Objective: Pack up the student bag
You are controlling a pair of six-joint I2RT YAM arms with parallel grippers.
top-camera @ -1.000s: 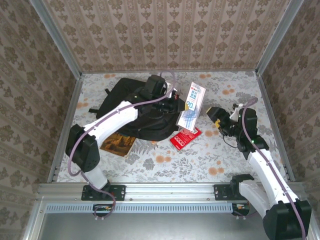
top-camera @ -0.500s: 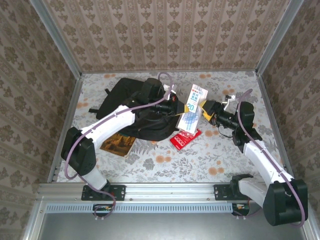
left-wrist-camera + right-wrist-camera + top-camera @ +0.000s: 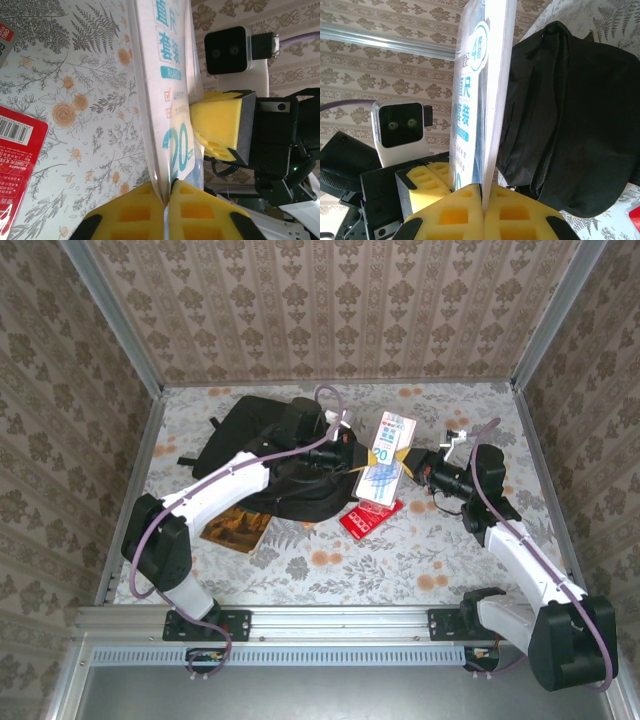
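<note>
Change: right arm has swung in from the desk's right side. The right fingers, wide apart a sec ago, now clamp the ruler pack opposite the left fingers.
Left fingers: still pinching the pack's edge, pads nearly together.
Ruler pack: held nearly flat betw. both arms, above the red packet.
Student bag: student bag lies on the desk, centre-left, under the left arm and just left of the pack. Whether its zip is open can't be told.
Meaning: prob. a handover or a two-arm hold. Pack not in the bag yet; brown book and red packet also still out.
</note>
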